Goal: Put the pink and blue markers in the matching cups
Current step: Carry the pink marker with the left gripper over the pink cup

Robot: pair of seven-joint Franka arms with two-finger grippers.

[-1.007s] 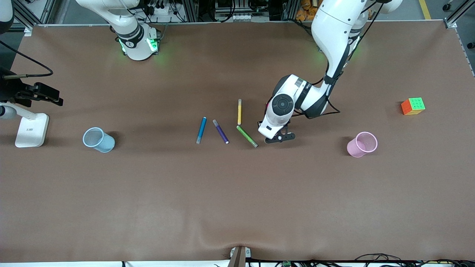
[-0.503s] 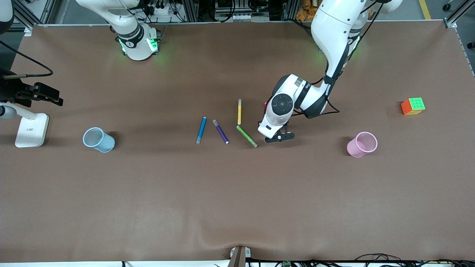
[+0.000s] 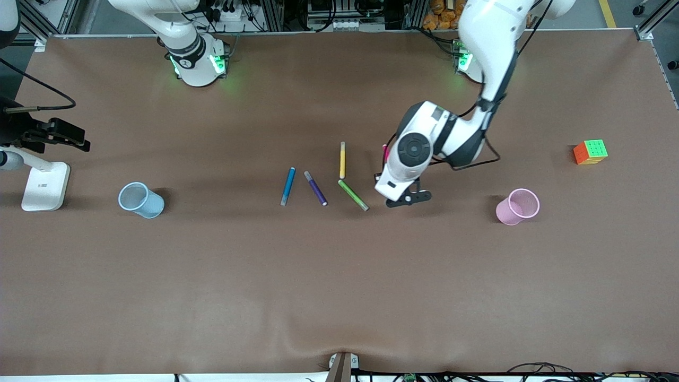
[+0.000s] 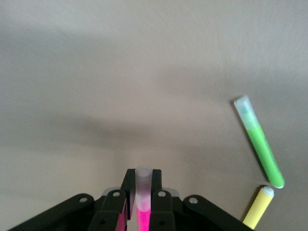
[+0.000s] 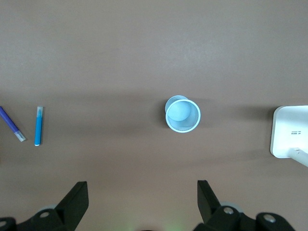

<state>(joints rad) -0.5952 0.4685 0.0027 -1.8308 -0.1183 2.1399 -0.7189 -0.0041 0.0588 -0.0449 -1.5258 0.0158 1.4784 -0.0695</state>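
The brown table (image 3: 339,297) carries mid-table a blue marker (image 3: 287,186), purple marker (image 3: 315,188), green marker (image 3: 353,194) and yellow marker (image 3: 342,159); a blue cup (image 3: 140,200) and white stand (image 3: 45,185) near the right arm's edge; a pink cup (image 3: 518,206) and puzzle cube (image 3: 590,152) near the left arm's edge.

Pink marker (image 4: 143,202) gripped (lifted); blue marker (image 3: 287,186) lies flat.

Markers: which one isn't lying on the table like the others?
The pink marker. The left pincer is shut on it above the table, while the blue marker, purple marker, green marker and yellow marker lie flat.
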